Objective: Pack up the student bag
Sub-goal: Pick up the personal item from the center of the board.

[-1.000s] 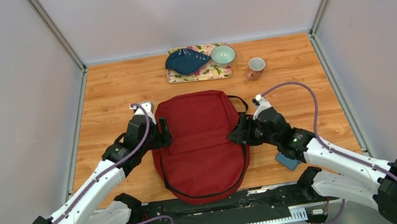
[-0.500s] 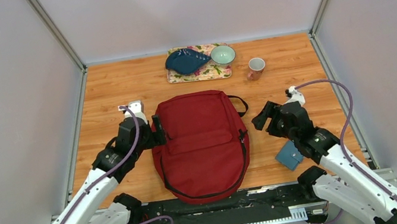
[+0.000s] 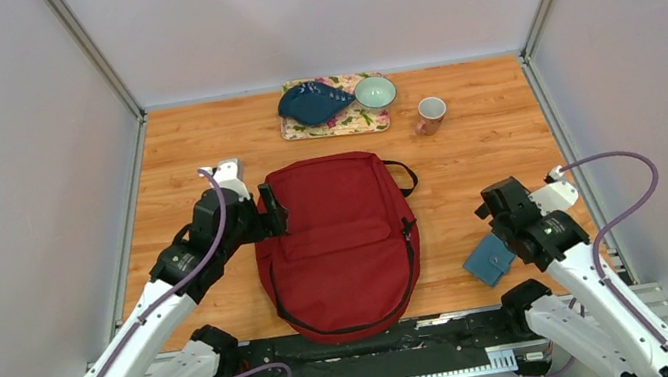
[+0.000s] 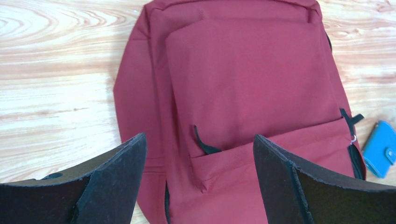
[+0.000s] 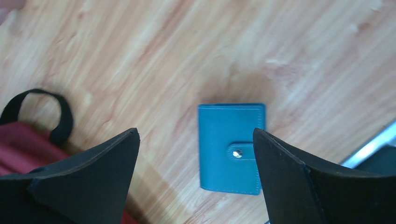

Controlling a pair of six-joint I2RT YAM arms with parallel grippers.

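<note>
The dark red student bag lies flat in the middle of the table with its front pocket up and its black top loop toward the far right. My left gripper hovers open at the bag's upper left edge. In the left wrist view it frames the pocket corner and a black zipper pull, touching nothing. My right gripper is open above a small blue wallet to the right of the bag. The right wrist view shows the wallet on the wood below the open gripper.
At the back stands a floral tray carrying a dark blue pouch and a pale green bowl. A pink mug stands just right of it. White walls close in the table on three sides.
My right gripper left the bag's right side, swung right and toward the near edge over the wallet, and opened wider. The left gripper opened and stayed at the bag's left edge.
</note>
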